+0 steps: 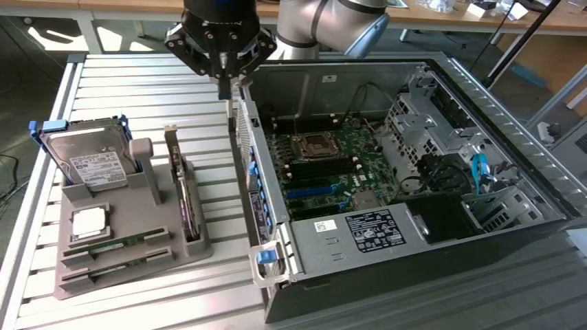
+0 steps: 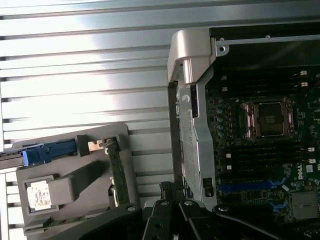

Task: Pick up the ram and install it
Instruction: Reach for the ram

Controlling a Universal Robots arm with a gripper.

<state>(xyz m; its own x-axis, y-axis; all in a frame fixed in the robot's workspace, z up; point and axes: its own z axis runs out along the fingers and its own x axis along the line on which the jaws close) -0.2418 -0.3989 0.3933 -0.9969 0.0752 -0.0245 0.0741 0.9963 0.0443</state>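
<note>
A slatted metal worktop (image 1: pixel 137 75) is brightly lit, and strong glare is thrown across its slats. Beyond the worktop, pale wooden desks (image 1: pixel 458 24) are set on white legs. Left of the worktop in the exterior view, dark floor (image 1: pixel 23 89) is seen. A black pole (image 1: pixel 523 38) is slanted past the worktop's far corner.

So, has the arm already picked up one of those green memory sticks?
No, the green sticks lie in the grey tray, while the shut pincer hangs empty above the computer case wall.
</note>
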